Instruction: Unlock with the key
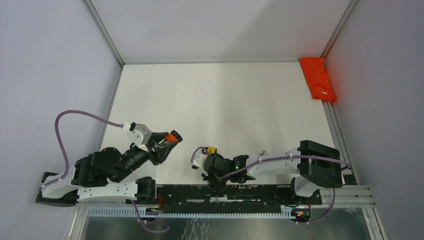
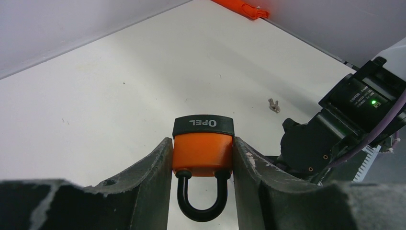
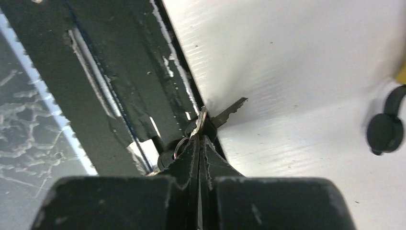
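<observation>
Left of centre, near the front of the table [image 1: 225, 95], the padlock [image 1: 172, 136] sits between the fingers of the left gripper [image 2: 203, 146], shackle end toward the wrist. To its right, the right gripper [image 3: 200, 140] is at the front edge over the rail [image 1: 260, 191], pinching the key [image 3: 229, 111] with the blade poking out over the table. A small bunch of keys lies on the table further right and a bit back; cloth [image 1: 318, 79] in the far right corner.

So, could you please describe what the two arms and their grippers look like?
Both arms mix black joint housings with white link shells. A lilac cable loops off the left arm and another runs along the right arm, which shows a green light at its wrist. The left gripper and right gripper have black, wedge-shaped fingers, scuffed whitish at the edges.
</observation>
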You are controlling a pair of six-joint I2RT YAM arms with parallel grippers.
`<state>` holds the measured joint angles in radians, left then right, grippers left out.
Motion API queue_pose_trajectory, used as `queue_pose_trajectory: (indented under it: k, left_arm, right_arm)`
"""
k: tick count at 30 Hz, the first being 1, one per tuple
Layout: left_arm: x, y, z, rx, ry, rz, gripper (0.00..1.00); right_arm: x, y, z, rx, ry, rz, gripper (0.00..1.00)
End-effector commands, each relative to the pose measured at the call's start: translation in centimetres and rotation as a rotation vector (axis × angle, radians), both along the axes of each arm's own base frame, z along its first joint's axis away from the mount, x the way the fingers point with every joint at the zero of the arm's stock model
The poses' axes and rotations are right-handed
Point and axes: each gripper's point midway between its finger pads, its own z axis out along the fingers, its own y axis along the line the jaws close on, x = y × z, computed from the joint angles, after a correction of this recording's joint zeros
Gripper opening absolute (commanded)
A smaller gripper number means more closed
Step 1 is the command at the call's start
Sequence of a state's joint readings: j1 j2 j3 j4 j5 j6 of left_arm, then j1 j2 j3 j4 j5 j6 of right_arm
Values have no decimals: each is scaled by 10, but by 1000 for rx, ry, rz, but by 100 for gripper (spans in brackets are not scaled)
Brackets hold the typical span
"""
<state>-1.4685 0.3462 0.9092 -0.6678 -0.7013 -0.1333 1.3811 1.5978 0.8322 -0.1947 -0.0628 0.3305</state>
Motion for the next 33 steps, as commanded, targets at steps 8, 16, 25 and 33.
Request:
queue_pose_trajectory:
  k: [8,16,25,33]
  left_arm:
    - [-2,-4,9,-82,33,-2,2]
    - [-3,-7,10,-83,37,-11,2]
    - [-6,-10,9,-84,43,-29,2]
    - [-7,-10,7,-91,49,-36,2]
  right_arm:
    - [10,-17,7,-55,-65,-20,17]
    - [7,-11,26,55,-37,-72,35]
    - [-18,-5,21,72,86,-8,36]
    - [-9,-10,-1,-8,51,-27,37]
